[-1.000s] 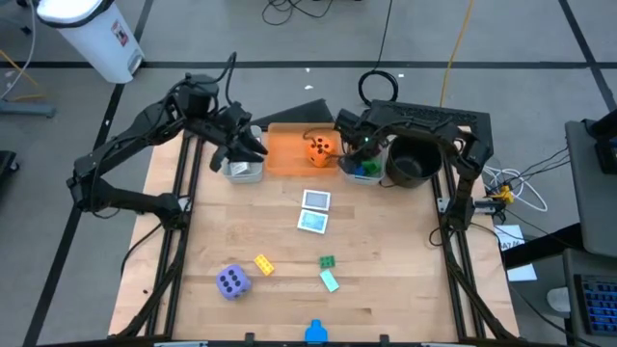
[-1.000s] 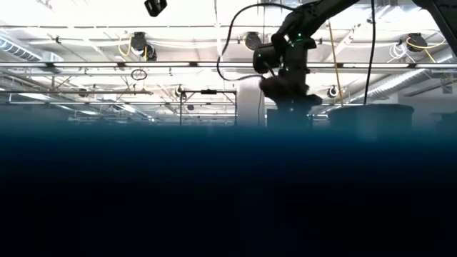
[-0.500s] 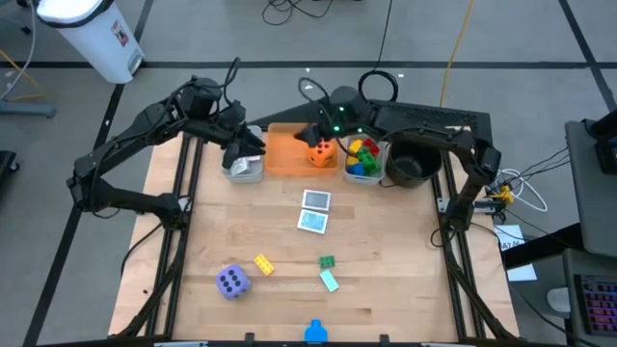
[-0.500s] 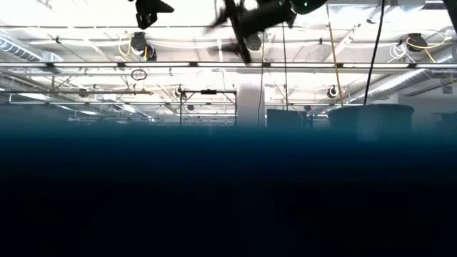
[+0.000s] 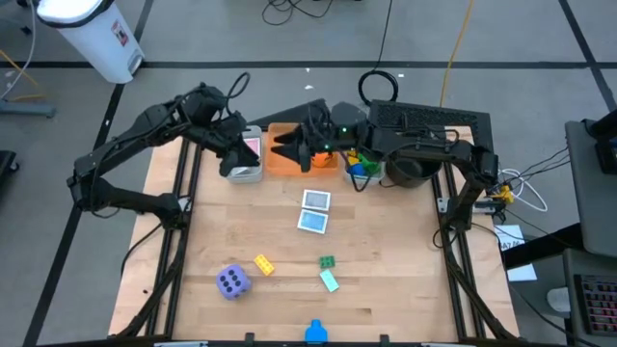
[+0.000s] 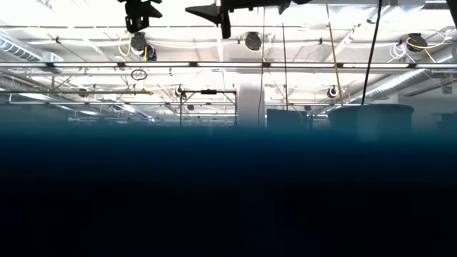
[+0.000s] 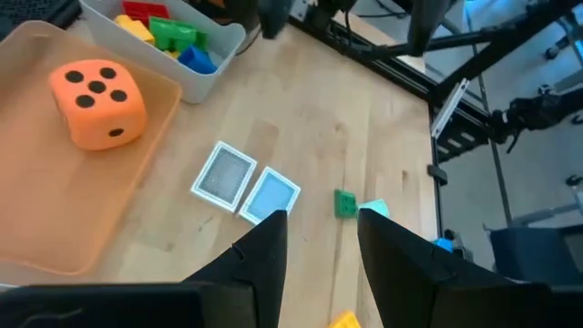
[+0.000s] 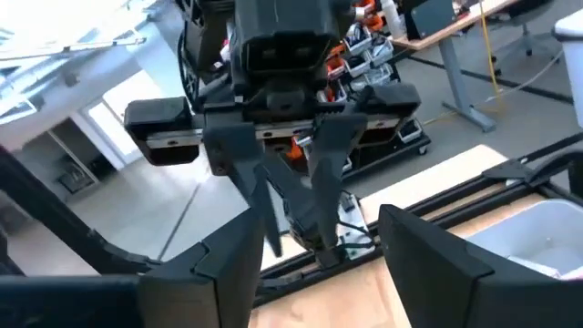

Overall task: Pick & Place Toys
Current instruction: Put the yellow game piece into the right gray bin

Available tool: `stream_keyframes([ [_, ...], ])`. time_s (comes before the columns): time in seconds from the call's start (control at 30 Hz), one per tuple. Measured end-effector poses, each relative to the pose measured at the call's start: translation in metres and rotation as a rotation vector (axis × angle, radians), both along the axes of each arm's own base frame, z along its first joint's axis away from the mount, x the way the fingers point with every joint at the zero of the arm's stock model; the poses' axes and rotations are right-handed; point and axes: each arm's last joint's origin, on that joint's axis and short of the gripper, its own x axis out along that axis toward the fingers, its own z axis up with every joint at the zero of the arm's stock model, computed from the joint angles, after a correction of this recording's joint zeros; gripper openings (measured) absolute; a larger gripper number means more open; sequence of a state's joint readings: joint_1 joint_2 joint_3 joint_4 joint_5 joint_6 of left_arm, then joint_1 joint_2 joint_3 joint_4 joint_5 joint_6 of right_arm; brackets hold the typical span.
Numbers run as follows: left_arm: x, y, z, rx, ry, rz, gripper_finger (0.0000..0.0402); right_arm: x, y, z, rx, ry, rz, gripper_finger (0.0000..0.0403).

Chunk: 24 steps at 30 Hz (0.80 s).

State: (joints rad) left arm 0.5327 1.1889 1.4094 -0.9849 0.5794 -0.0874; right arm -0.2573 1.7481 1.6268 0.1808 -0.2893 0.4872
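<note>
An orange die (image 7: 96, 100) lies in the orange bin (image 7: 36, 219) at the table's far side. On the bare wood lie a purple die (image 5: 232, 281), a yellow brick (image 5: 262, 264), two green bricks (image 5: 327, 261) (image 5: 330, 280) and two picture cards (image 5: 315, 200) (image 5: 311, 222). My left gripper (image 5: 236, 149) hangs open and empty above the left grey bin (image 5: 243, 172). My right gripper (image 5: 289, 149) is held high and level over the orange bin, pointing at the left gripper, open and empty. It partly hides the orange die in the high view.
A second grey bin (image 5: 362, 166) right of the orange one holds several coloured bricks (image 7: 173, 36). A black bowl (image 5: 410, 169) stands at the far right. A blue object (image 5: 315, 333) sits at the near edge. Something pink (image 5: 253, 147) shows at the left bin's far end.
My right gripper has risen out of the brick bin and swung toward the table's left, over the orange bin. It has turned from pointing down to level. My left gripper has tipped and rolled above the left grey bin, staying nearly in place.
</note>
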Motion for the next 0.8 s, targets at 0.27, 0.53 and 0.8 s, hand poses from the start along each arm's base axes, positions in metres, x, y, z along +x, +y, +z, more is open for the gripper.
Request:
stream_keyframes([
  [0.27, 0.003, -0.016, 0.002, -0.015, 0.004, -0.056, 0.0140, 0.001, 0.002, -0.010, -0.029, 0.023, 0.005, 0.0204],
  [0.53, 0.005, -0.032, 0.002, -0.025, 0.057, 0.021, 0.0140, 0.000, 0.002, -0.037, -0.009, 0.100, 0.007, 0.0207],
  [0.8, 0.011, -0.049, 0.002, -0.037, 0.099, 0.137, 0.0140, -0.007, 0.003, -0.085, -0.019, 0.195, -0.002, 0.0205],
])
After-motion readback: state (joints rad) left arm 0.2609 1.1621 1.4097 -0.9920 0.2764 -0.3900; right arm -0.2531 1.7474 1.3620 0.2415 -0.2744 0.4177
